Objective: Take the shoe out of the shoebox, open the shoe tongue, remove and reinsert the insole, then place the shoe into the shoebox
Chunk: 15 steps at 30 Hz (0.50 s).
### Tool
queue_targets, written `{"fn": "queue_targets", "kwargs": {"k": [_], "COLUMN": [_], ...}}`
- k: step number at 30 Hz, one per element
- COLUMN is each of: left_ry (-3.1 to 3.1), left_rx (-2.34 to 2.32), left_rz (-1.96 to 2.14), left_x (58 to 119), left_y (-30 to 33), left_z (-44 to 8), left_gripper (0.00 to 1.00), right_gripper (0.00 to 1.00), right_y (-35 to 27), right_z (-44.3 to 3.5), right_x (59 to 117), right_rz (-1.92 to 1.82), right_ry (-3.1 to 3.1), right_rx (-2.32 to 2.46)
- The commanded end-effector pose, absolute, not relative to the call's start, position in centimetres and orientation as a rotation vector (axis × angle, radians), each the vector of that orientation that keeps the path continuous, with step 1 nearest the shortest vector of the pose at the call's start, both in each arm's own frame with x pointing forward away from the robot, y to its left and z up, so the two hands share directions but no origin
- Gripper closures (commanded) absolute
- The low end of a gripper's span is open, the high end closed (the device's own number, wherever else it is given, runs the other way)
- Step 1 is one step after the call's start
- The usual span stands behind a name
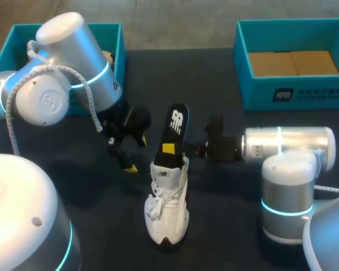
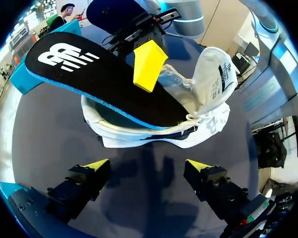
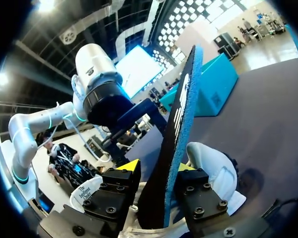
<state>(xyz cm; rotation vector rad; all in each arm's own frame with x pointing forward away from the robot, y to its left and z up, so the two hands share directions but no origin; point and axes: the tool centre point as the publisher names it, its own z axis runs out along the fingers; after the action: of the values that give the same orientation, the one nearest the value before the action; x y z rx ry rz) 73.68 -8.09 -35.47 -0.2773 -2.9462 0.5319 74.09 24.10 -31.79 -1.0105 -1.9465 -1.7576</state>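
Observation:
A white shoe (image 1: 167, 206) stands on the dark table, toe toward me, its tongue pulled open. A black insole (image 1: 176, 127) with a white logo and a blue underside sticks up out of its heel, its front end still inside the shoe. My right gripper (image 1: 170, 148) comes in from the right and is shut on the insole (image 3: 176, 129), a yellow-tipped finger on each face. My left gripper (image 1: 121, 153) hangs open just left of the shoe. In the left wrist view the left gripper (image 2: 149, 166) is a short way from the shoe (image 2: 208, 79) and holds nothing.
A teal shoebox (image 1: 117, 53) stands at the back left, partly behind my left arm. A second teal shoebox (image 1: 294, 93) with brown cardboard inside stands at the back right. My right arm's base stands at the right front.

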Motion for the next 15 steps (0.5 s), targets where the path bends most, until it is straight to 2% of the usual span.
{"fn": "queue_targets", "kwargs": {"k": [1, 3, 9, 15], "left_ry": [-2.95, -2.95, -2.95, -2.95], "left_rx": [-0.276, -0.276, -0.276, -0.276], "left_rz": [0.528, 0.528, 0.528, 0.528], "left_x": [73.59, 73.59, 73.59, 73.59], "left_y": [-8.1, -8.1, -8.1, -8.1], "left_z": [-35.47, -35.47, -35.47, -35.47], "left_gripper": [0.0, 0.0, 0.0, 0.0], "right_gripper": [0.63, 0.67, 0.99, 1.0], "right_y": [24.28, 24.16, 24.32, 24.67], "right_z": [-31.83, -31.83, -32.05, -32.26], "right_x": [73.81, 74.0, 74.54, 74.69], "right_rz": [-1.828, -1.842, -1.844, -1.808], "right_ry": [-1.903, -1.887, -1.867, -1.877], "right_rx": [-1.067, -1.079, -1.118, -1.149]}}
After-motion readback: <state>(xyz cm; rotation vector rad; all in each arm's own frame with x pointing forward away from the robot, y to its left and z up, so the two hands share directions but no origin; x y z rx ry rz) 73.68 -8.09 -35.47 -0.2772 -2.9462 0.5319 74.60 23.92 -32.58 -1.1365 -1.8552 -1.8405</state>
